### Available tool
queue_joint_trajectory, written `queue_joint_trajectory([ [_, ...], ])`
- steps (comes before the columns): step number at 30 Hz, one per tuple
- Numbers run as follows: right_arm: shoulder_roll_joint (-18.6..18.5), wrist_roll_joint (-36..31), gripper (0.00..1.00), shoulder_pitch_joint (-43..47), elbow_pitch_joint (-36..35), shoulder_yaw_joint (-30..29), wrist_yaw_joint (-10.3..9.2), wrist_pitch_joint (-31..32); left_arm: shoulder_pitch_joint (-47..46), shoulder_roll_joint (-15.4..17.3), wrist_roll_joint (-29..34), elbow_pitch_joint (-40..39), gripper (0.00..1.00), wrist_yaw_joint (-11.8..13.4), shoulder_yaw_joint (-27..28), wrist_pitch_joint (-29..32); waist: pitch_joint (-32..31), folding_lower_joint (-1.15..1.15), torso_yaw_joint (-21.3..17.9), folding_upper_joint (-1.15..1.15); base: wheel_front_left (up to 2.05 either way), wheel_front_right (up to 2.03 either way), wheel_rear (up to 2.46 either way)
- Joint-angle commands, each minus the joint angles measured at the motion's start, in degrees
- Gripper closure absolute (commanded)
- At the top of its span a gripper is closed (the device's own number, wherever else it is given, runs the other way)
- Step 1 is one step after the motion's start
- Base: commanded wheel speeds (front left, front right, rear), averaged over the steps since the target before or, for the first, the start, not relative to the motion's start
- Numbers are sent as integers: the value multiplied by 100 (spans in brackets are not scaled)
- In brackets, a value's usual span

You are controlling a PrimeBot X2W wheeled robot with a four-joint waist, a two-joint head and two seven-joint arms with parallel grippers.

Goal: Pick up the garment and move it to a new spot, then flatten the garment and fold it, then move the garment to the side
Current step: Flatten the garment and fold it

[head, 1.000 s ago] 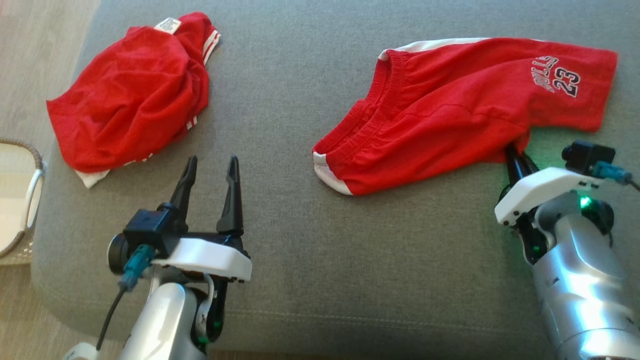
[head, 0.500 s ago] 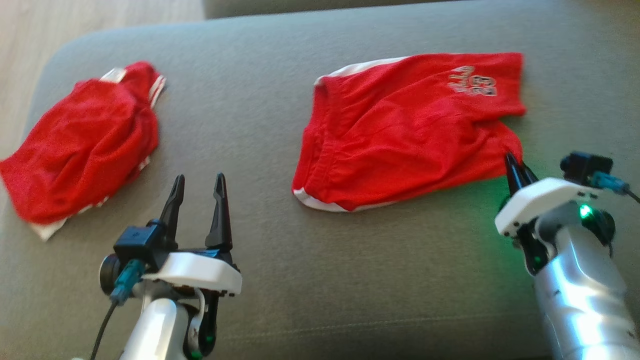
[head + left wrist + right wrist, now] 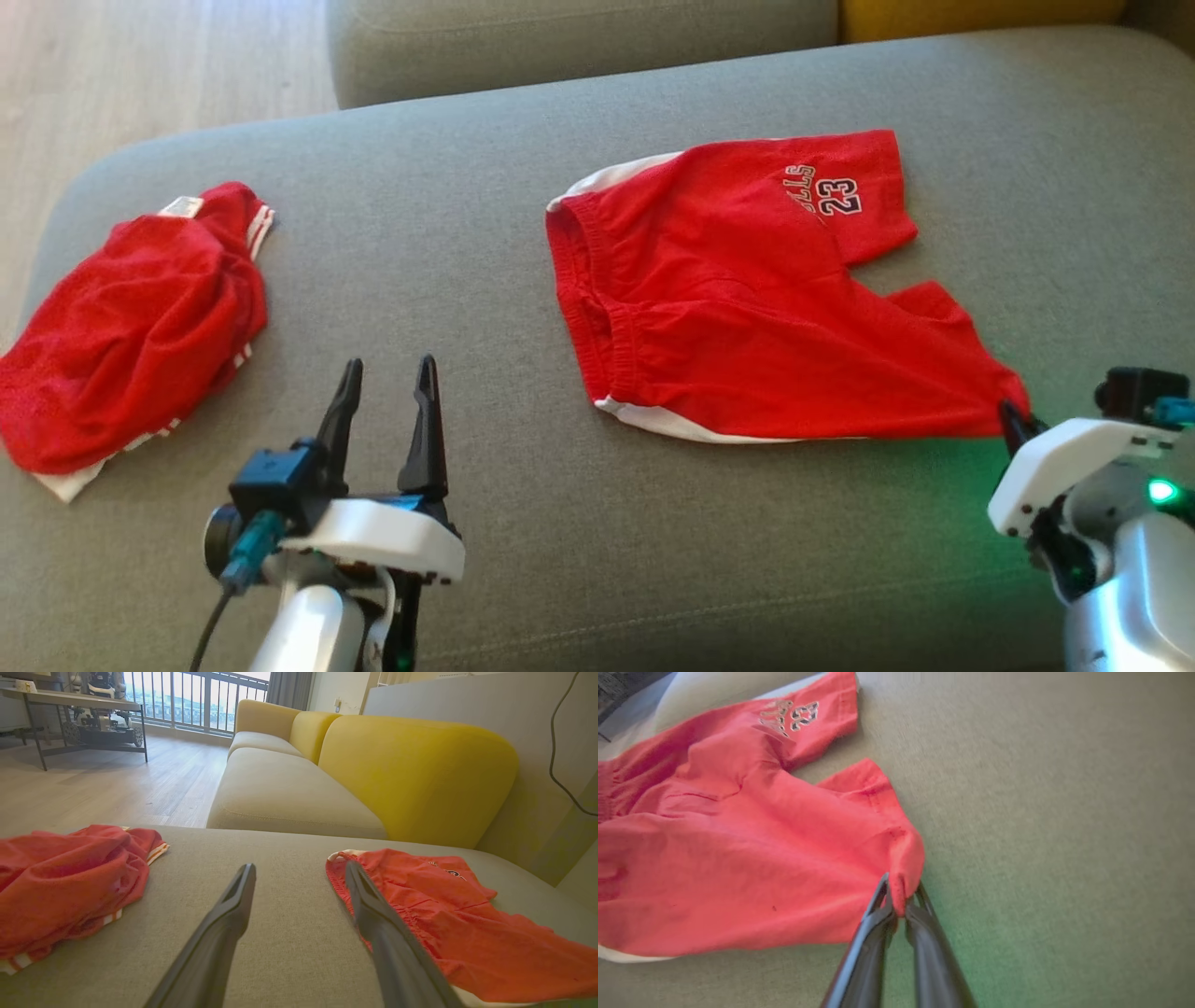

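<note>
Pinching crumpled red shorts [image 3: 747, 308], slim dark fingers [image 3: 860, 961]

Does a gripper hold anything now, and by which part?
The right gripper pinches the red shorts at the hem corner of one leg. The left gripper is open, holding nothing.

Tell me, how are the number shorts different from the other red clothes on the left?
The number shorts lie spread out; the striped garment is bunched up. The number shorts show a 23; the striped garment shows thin white stripes. The right gripper pinches the number shorts' leg; nothing touches the striped garment. Both are red, on the grey cushion.
</note>
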Motion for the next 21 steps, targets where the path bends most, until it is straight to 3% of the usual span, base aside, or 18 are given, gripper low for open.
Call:
queue_joint_trajectory([
  [1, 1, 39, 0, -163, -400, 134, -2, 77, -125, 19, -29, -156, 0, 41, 143, -29, -33, 1, 46, 0, 0, 0, 0],
  [5, 1, -91, 0, -3, -1116, 223, -2, -61, -105, 19, -10, -122, 0, 17, 93, -29, -62, 1, 155, 0, 0, 0, 0],
  [11, 1, -250, 0, 344, -2021, 936, -2, -701, -71, 19, 38, -127, 0, -1, 141, -29, -12, 1, 149, 0, 0, 0, 0],
  [21, 1, 115, 0, 933, -2456, 1633, -2, -1418, -166, 19, 130, -141, 0, -96, 116, -29, 194, 1, -191, 0, 0, 0, 0],
])
